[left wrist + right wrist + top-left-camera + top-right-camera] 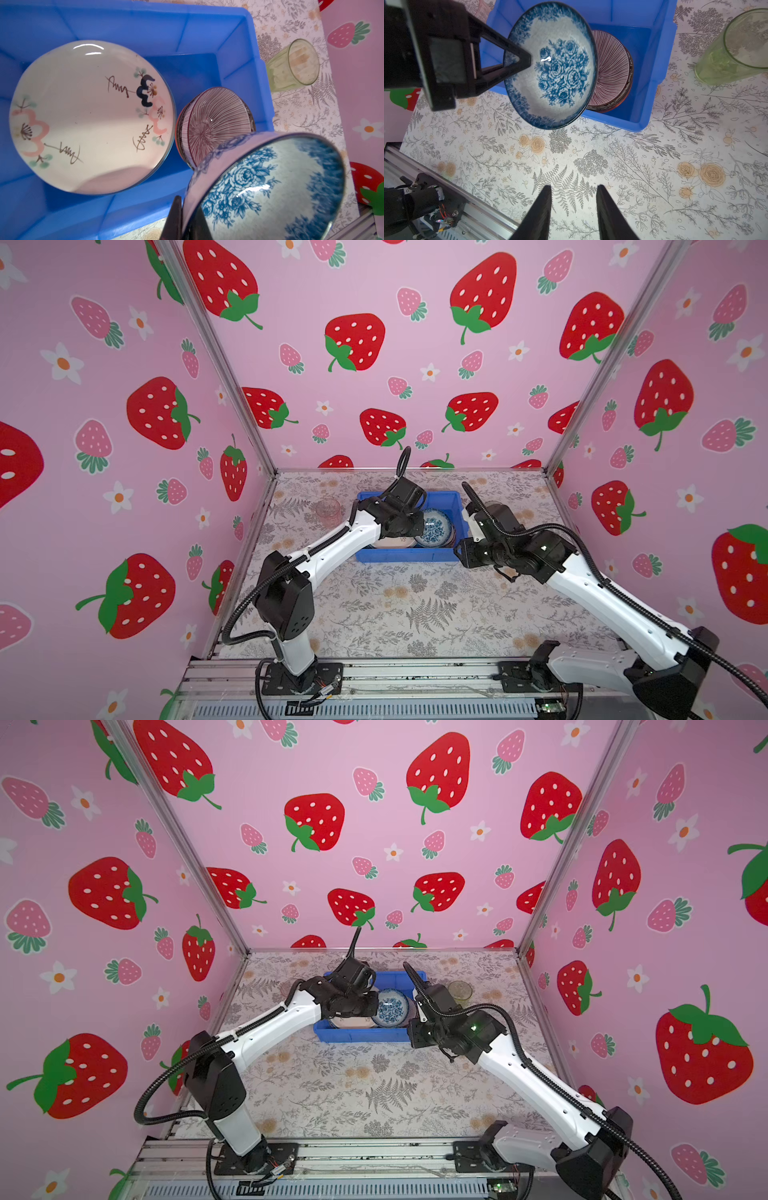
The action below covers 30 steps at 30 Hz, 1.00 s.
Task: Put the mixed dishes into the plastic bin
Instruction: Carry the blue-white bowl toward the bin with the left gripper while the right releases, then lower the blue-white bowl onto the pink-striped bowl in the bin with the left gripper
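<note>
Two claws are hovering near the bin (399,558): the left claw (186,220) is clamping a blue-flowered bowl (554,66) by its rim, tilted above the bin; the right claw (573,193) is hanging parted and empty over the counter (591,155). Inside, a plate (89,116) is lying beside a striped bowl (214,124); a green cup (297,64) is standing just outside.

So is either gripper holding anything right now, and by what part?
The left gripper pinches the blue-white bowl by its rim, one finger inside and one outside, tilted over the blue bin. The right gripper is open and holds nothing.
</note>
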Available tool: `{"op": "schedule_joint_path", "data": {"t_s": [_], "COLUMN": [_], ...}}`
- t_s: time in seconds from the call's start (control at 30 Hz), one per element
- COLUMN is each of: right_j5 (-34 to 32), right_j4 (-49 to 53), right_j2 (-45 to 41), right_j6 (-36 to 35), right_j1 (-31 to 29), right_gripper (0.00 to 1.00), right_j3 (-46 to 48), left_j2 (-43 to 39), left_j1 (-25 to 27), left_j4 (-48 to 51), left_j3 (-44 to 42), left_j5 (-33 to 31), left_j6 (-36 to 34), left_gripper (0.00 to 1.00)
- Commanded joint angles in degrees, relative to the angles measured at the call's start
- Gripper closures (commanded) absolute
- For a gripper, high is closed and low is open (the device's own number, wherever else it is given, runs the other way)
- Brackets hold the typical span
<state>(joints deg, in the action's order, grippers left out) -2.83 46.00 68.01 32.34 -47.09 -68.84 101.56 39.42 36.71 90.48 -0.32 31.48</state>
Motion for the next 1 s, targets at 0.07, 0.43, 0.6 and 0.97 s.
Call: {"op": "schedule_joint_path", "data": {"t_s": [0.07, 0.43, 0.6, 0.97], "right_j5": [-1.95, -1.39, -0.52, 0.87], "right_j4": [2.86, 3.48, 2.92, 1.72], "right_j2": [-1.98, -3.72, -3.94, -3.73], "right_j6": [-1.05, -2.97, -3.67, -4.21], "right_j1": [0.51, 3.45, 4.68, 5.80], "right_gripper": [0.60, 0.59, 0.59, 0.58], "right_j3": [-0.88, 1.14, 2.24, 3.90], "left_j2": [3.29, 11.91, 13.88, 15.79], "left_j1": [-0.40, -0.66, -0.66, -0.65], "left_j4": [-3.28, -0.62, 0.81, 2.36], "left_j3": [6.42, 13.78, 15.40, 16.74], "left_j5": [1.02, 1.19, 0.93, 0.73], "left_j6": [-0.96, -2.48, -2.93, -3.17], "left_gripper": [1.00, 1.00, 1.00, 1.00]}}
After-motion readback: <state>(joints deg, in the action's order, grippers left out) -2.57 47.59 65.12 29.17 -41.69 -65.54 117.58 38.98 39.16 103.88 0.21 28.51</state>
